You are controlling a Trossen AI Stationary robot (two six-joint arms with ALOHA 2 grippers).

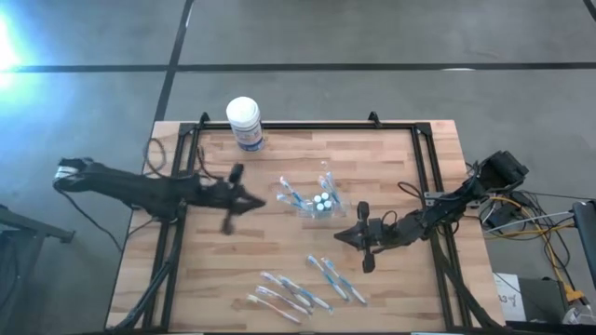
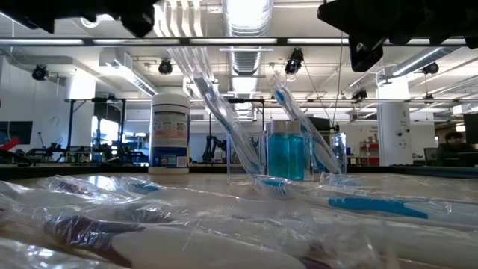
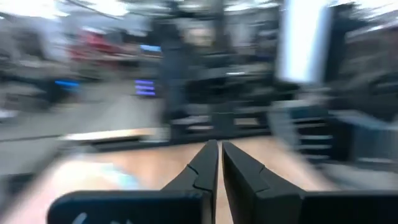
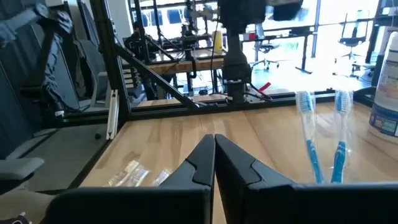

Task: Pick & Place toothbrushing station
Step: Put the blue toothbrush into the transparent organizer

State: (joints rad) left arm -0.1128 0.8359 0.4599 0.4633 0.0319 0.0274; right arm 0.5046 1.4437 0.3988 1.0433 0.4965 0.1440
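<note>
The toothbrushing station [image 1: 318, 201] is a small clear plastic holder standing near the table's middle. Blue-and-clear toothbrushes [image 2: 224, 112] lean in it beside blue-filled compartments [image 2: 287, 153]. My left gripper [image 1: 261, 200] hovers left of the holder, pointing level toward it. Its fingers [image 3: 219, 155] are shut on nothing, and the view is blurred. My right gripper [image 1: 338, 235] is just in front and to the right of the holder, shut and empty [image 4: 214, 142]. Neither touches the holder.
A white round tub with a blue label [image 1: 244, 122] stands at the far edge, left of centre. Several wrapped toothbrushes lie near the front edge [image 1: 289, 294] [image 1: 337, 278] and fill the low view's foreground [image 2: 224, 232]. A black frame [image 1: 307, 127] borders the table.
</note>
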